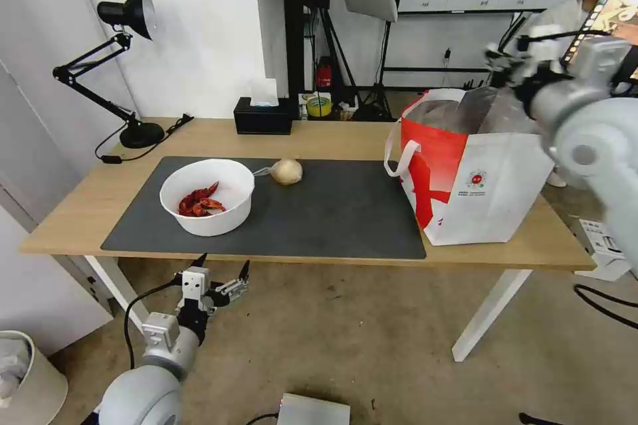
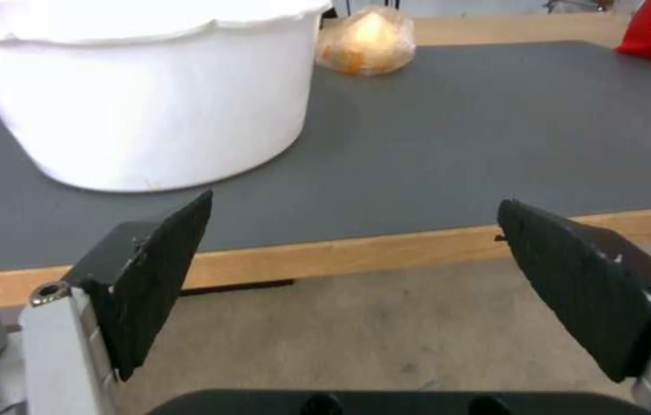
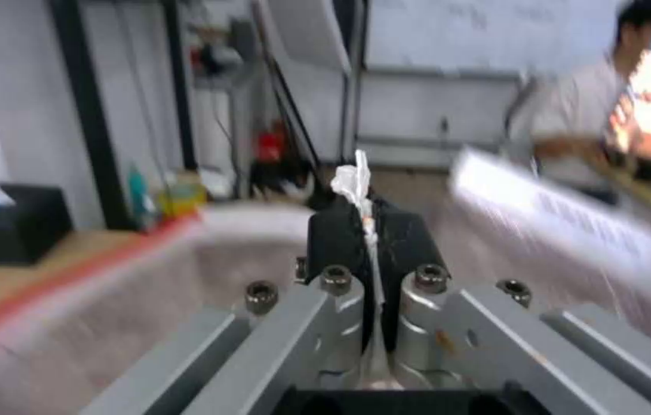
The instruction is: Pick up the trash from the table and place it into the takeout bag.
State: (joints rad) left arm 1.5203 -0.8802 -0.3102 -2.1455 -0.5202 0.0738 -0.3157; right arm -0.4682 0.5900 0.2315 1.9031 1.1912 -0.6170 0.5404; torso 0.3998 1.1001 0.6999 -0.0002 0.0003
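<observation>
Right gripper (image 3: 368, 230) raised over the open mouth of the takeout bag (image 1: 465, 172), pressed tight on a thin strip of crumpled white tissue (image 3: 352, 178) that sticks up past the black fingertips (image 3: 333, 236). Silver lining of the bag beneath and around it in the right wrist view.

Takeout bag upright on the counter (image 1: 319, 139), just past the end of the dark grey mat (image 1: 332, 212), its white strap handle hanging toward the mat.

Left gripper (image 1: 221, 267) low, in front of the counter's near edge and below it, spread wide with nothing between the black pads (image 2: 160, 271). Aimed toward the white bowl (image 1: 207, 196), clear of it.

White bowl on the mat, well apart from the takeout bag, with red crayfish shells (image 1: 198, 201) heaped inside. Tan bag-wrapped lump (image 1: 287, 171) also on the mat, just beside the bowl on the side toward the takeout bag, nearer the mat's far edge, its twisted tail reaching toward the bowl's rim. Seen again beyond the bowl in the left wrist view (image 2: 368, 40).

Black tissue box (image 1: 262, 116) at the counter's back edge, behind the lump and well apart from the takeout bag. Black desk lamp (image 1: 126, 66) farther still from the takeout bag, at the counter's far corner beyond the bowl.
</observation>
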